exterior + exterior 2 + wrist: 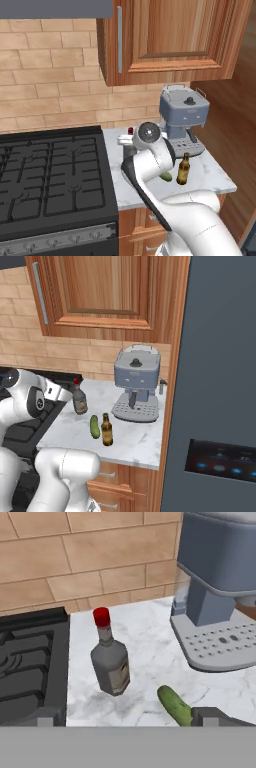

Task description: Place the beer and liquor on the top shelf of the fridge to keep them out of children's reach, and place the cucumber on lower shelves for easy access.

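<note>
The liquor (111,664), a grey bottle with a red cap, stands upright on the marble counter (132,438) close to the stove. My gripper (130,718) is open and empty, close to the cucumber, with the liquor (79,399) further ahead. The green cucumber (94,426) lies beside the brown beer (106,430) nearer the counter's front edge. In the hand view the cucumber (175,704) lies by my right fingertip (215,716). The beer (183,170) stands upright in front of the coffee machine. The fridge (220,356) shows its grey front at the right. The top shelf is hidden.
A blue-grey coffee machine (136,383) stands at the back of the counter, next to the fridge. The black stove (50,175) adjoins the counter on the left. Wooden wall cabinets (165,35) hang above. A brick wall closes the back.
</note>
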